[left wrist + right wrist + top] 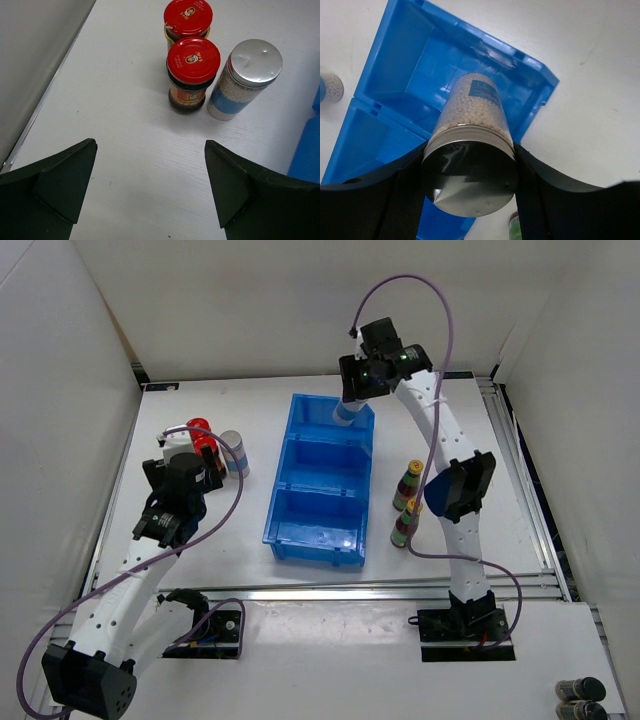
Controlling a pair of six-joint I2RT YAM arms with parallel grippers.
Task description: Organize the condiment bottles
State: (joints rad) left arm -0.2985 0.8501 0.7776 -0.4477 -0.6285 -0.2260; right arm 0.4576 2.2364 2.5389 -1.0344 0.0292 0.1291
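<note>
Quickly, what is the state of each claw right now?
Left claw: open, holding nothing.
Right claw: closed on a silver-capped bottle.

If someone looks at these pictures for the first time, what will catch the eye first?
The blue bin with three compartments lies in the middle of the table. The right hand holds a silver-capped bottle of white beads over its far compartment. On the left, the open left hand faces two red-capped jars and a second silver-capped bottle.
</note>
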